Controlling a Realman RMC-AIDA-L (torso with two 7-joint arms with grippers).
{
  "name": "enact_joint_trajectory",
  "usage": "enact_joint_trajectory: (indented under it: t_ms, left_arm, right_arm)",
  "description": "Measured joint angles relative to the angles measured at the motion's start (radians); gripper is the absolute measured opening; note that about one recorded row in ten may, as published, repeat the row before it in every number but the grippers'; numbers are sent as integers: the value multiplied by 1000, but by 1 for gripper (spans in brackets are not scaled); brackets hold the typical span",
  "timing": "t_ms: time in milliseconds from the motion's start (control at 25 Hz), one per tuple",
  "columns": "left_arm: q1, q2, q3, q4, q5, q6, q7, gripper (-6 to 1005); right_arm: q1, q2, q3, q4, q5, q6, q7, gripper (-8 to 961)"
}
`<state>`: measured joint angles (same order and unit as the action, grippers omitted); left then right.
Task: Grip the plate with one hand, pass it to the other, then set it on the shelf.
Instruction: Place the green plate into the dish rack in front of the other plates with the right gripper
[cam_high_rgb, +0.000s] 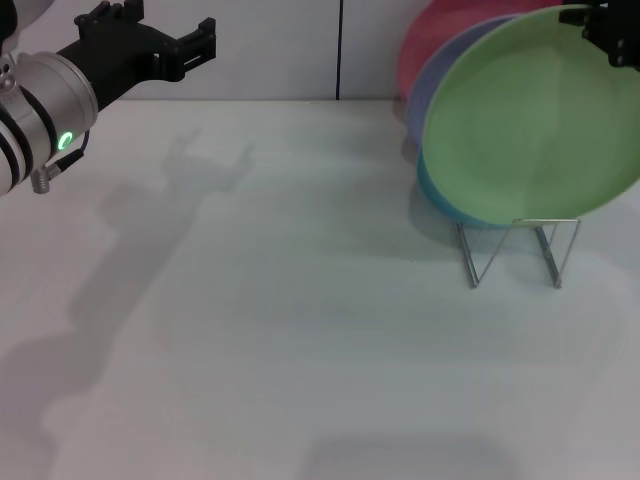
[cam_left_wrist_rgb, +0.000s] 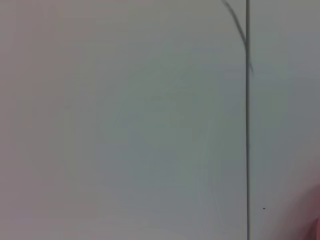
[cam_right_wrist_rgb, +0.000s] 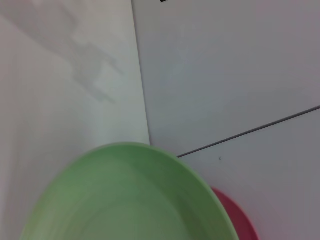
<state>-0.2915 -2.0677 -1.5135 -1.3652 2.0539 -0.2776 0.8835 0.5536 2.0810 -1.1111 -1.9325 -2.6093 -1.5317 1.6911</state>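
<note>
The light green plate (cam_high_rgb: 535, 120) stands tilted at the front of the wire shelf (cam_high_rgb: 520, 245), its lower rim level with the tops of the wire loops. My right gripper (cam_high_rgb: 607, 32) is at the top right and grips the plate's upper rim. The plate also fills the near part of the right wrist view (cam_right_wrist_rgb: 130, 200). My left gripper (cam_high_rgb: 212, 42), on the arm with the green ring, is held high at the far left. It is open and empty, far from the plate. The left wrist view shows the wall and a bit of the pink plate.
A lavender plate (cam_high_rgb: 437, 95), a pink plate (cam_high_rgb: 430, 40) and a light blue plate (cam_high_rgb: 440, 195) stand in the shelf behind the green one. The pink plate also shows in the right wrist view (cam_right_wrist_rgb: 242, 222). The white wall is just behind them.
</note>
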Motion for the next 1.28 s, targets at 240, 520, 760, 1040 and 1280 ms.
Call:
enact_joint_trajectory:
  t_ms: [240,520,760,1040,1280]
  left_arm:
    - [0,0,2,0,0,0,0,859]
    - [-6,1,3,0,0,-3,0,859]
    - [-11,1,3,0,0,-4,0,859]
    - [-19,1,2,5,0,-5,0,859]
    - [-27,0,9,13,0,-3,0,859]
  right_arm:
    - [-20,2,-26,-2,-3,-3,2,38]
    - [-33,2,-35,-8,-15,-6,6,38]
    - [-52,4,-46,-8,-28,-7,7,37]
    - [-93,7,-61,-9,-34,14,22,38]
    - [-105,7,-107,-12,-89,9,66,70]
